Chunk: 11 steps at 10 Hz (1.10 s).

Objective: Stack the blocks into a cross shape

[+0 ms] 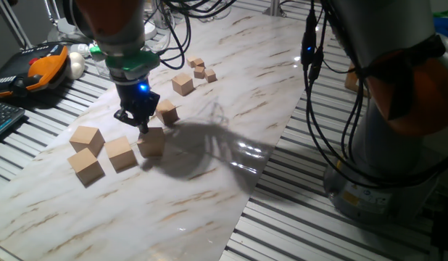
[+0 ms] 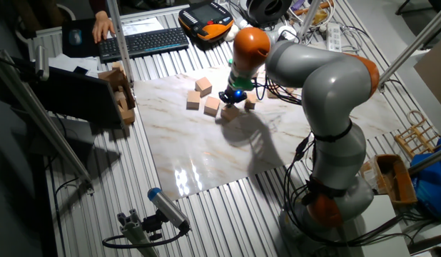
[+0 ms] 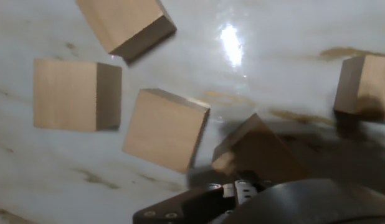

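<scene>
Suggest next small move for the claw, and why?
Probably open the claw, then lower and shut it on the block directly below it. That block sits loose on the table, and none of the four big blocks is stacked yet. Whether the fingers already touch it is unclear.

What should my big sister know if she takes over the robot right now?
End effector: low over the nearest big block; it does not grip it.
Blocks: all four big ones sit flat on the marble board. Three others are clustered left of it, apart from each other.
Done: nothing stacked.
Left: build the whole cross. Ignore the smaller cubes farther back.
</scene>
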### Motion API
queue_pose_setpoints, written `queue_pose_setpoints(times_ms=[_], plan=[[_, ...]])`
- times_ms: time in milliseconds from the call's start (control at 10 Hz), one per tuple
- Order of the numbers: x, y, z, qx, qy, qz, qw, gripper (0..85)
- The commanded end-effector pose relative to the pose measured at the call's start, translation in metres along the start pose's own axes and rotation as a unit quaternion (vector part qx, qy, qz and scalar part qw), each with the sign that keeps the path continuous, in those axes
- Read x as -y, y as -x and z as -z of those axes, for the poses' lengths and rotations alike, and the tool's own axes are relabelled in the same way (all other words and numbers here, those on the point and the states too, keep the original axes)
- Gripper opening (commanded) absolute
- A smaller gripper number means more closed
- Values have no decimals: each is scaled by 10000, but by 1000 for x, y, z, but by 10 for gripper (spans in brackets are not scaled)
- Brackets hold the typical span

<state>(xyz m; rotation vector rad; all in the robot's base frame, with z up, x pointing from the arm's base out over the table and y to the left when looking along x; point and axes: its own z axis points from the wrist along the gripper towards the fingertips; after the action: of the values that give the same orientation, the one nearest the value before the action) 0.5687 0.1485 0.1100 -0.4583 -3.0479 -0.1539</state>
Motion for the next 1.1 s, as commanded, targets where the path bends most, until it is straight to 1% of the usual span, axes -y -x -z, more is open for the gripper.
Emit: queue_pose_setpoints(times_ms=[0, 100, 200, 300, 400, 500, 600, 700, 900, 1000], plan=[[-15, -2, 5, 134, 25, -1555, 9877, 0], [-26, -3, 10, 151, -7, -1662, 9860, 0], [-38, -5, 13, 220, -23, -1716, 9849, 0], [-45, -6, 13, 289, -4, -1730, 9845, 0], [-53, -7, 11, 327, -26, -1775, 9836, 0], [-59, -7, 9, 331, -31, -1843, 9823, 0], [-62, -7, 6, 358, -16, -1865, 9818, 0], [-65, -6, 5, 379, -39, -1858, 9819, 0], [-74, -5, 3, 350, -98, -1882, 9815, 0], [-80, -7, 3, 341, -110, -1943, 9803, 0]])
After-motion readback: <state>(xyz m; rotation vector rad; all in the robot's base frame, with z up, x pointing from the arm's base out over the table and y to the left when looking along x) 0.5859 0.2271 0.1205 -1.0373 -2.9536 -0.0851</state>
